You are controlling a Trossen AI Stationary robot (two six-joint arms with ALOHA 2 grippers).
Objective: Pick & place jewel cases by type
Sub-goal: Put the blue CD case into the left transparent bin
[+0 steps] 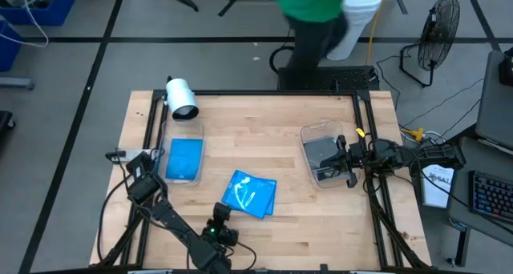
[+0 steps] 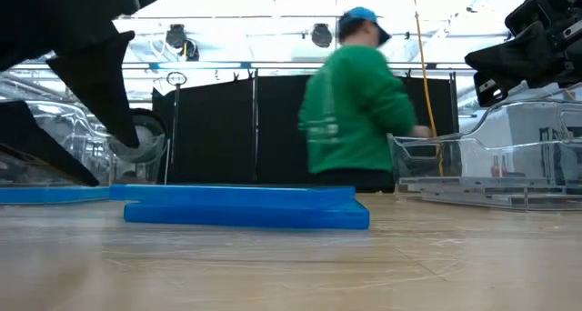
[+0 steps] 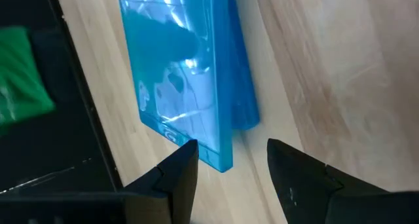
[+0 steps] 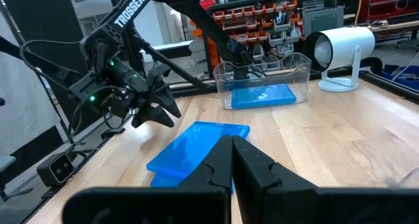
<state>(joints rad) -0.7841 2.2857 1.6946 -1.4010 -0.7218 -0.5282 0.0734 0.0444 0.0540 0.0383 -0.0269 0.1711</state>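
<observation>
We count the sorting as partly done. One blue jewel case [image 1: 184,159] already lies in the left clear tub [image 1: 198,133], and the right clear tub [image 1: 309,134] holds dark cases [image 1: 324,155]. Two blue jewel cases [image 1: 251,194] remain on the table [image 1: 264,122], stacked slightly askew, near its middle between the tubs. The left gripper [image 3: 229,170] hovers just short of the stack's near corner, fingers [image 3: 177,175] spread apart and holding nothing. The right gripper [image 4: 232,160] sits over the right tub, fingers pressed together, empty as far as we see. A person in a green top [image 2: 350,106] stands beyond the table. We judge two blue cases left to place.
</observation>
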